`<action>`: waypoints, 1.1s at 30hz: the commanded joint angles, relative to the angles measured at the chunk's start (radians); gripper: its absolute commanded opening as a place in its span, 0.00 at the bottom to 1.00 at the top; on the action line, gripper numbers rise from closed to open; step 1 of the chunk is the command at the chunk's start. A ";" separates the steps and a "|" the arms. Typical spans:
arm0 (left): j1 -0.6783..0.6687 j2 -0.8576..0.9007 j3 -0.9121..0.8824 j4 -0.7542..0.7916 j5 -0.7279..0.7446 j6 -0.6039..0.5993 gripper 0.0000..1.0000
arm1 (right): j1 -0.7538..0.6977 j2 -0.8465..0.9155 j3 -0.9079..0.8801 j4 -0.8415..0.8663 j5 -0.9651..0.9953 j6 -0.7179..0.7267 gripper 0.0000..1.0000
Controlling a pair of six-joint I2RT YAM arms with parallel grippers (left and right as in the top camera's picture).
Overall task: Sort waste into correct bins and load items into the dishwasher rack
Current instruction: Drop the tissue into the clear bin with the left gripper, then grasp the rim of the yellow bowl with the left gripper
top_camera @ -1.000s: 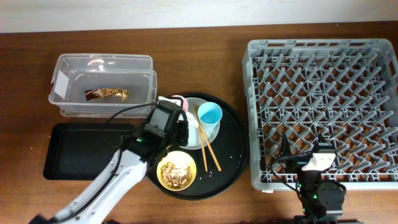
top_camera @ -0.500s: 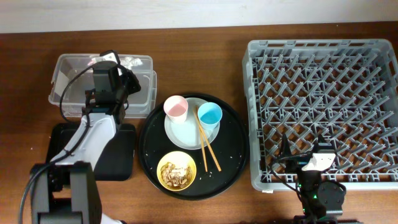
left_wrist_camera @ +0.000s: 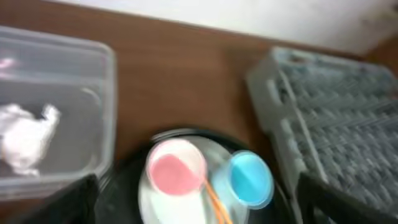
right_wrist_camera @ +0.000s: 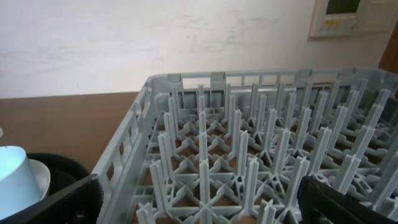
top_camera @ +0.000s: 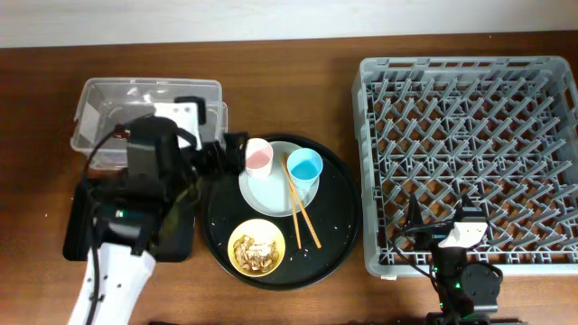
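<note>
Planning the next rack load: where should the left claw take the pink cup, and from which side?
Pinch the rim of the pink cup from above, on its left wall: it stands upright, mouth up, and the light-blue cup and chopsticks crowd its right.

A large round black tray point(top_camera: 338, 209) sits on the brown wooden table point(top_camera: 289, 54).

Overhead top-down; left wrist high, right wrist low, toward rack point(right_wrist_camera: 249, 155)

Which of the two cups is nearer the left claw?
The pink cup, right beside the left claw; the light-blue cup stands farther right, by the chopsticks.
</note>
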 commanded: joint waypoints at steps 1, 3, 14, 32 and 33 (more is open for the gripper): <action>-0.095 -0.075 -0.009 -0.146 0.058 0.005 0.99 | 0.005 -0.005 -0.005 -0.005 0.011 0.008 0.98; -0.156 -0.074 -0.009 -0.240 0.078 0.004 0.83 | 0.005 -0.005 -0.005 -0.005 0.011 0.008 0.98; -0.347 -0.054 -0.021 -0.468 -0.010 -0.117 0.34 | 0.005 -0.005 -0.005 -0.005 0.011 0.008 0.98; -0.640 0.477 -0.047 -0.354 -0.279 -0.360 0.21 | 0.005 -0.005 -0.005 -0.005 0.011 0.008 0.98; -0.650 0.477 -0.047 -0.354 -0.282 -0.360 0.21 | 0.005 -0.005 -0.005 -0.005 0.011 0.008 0.98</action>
